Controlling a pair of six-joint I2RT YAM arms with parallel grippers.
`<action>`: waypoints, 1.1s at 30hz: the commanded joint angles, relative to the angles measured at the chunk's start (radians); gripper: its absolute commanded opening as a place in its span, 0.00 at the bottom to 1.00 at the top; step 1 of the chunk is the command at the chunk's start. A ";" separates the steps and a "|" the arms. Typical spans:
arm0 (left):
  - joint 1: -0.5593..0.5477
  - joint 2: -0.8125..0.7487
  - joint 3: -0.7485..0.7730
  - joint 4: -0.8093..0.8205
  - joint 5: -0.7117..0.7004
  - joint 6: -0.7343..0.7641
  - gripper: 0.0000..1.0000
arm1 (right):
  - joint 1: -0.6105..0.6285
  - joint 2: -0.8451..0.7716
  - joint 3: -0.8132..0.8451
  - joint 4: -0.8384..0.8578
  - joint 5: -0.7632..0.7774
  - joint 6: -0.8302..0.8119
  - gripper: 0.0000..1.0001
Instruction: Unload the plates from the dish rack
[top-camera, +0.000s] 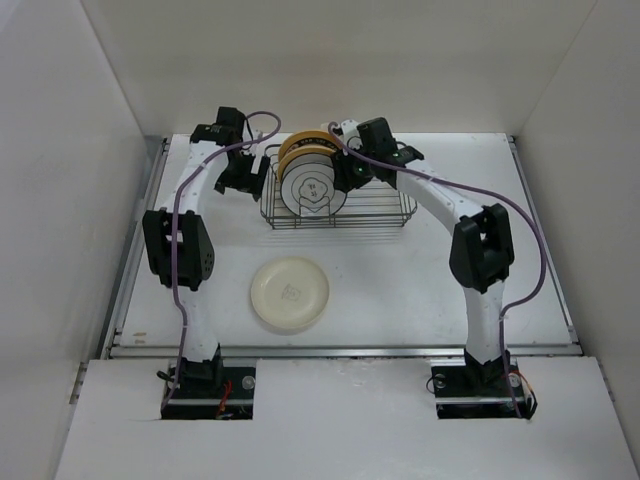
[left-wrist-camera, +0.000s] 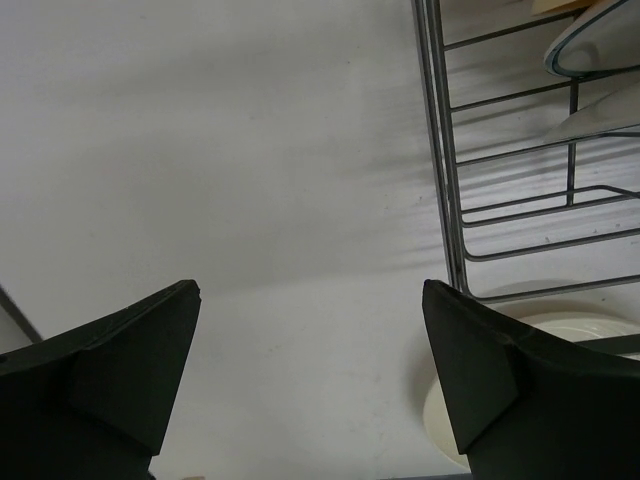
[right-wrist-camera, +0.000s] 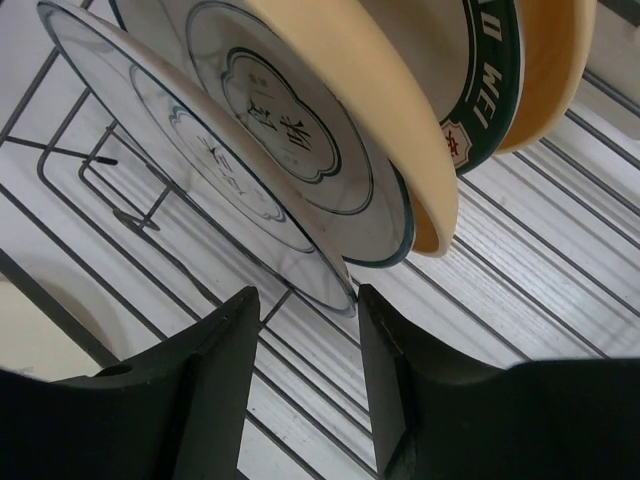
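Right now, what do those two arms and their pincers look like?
Both the left arm and right arm have white curved tubes with black joint blocks; a purple cable runs along each. The left gripper and right gripper have matte black wedge-shaped fingers.

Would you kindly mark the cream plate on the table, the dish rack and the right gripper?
cream plate (top-camera: 290, 293), top view, centre.
dish rack (top-camera: 392, 208), top view, right end.
right gripper (right-wrist-camera: 306, 308), right wrist view, between fingertips.
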 joint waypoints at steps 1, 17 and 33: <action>-0.005 -0.026 0.028 -0.025 0.023 -0.028 0.92 | -0.018 -0.008 0.035 0.070 -0.075 -0.026 0.49; -0.045 0.034 0.028 -0.034 0.075 -0.046 0.92 | -0.040 0.010 0.080 0.145 -0.074 -0.044 0.00; -0.045 -0.027 0.000 -0.036 0.038 -0.046 0.90 | -0.049 -0.314 -0.138 0.444 0.130 0.032 0.00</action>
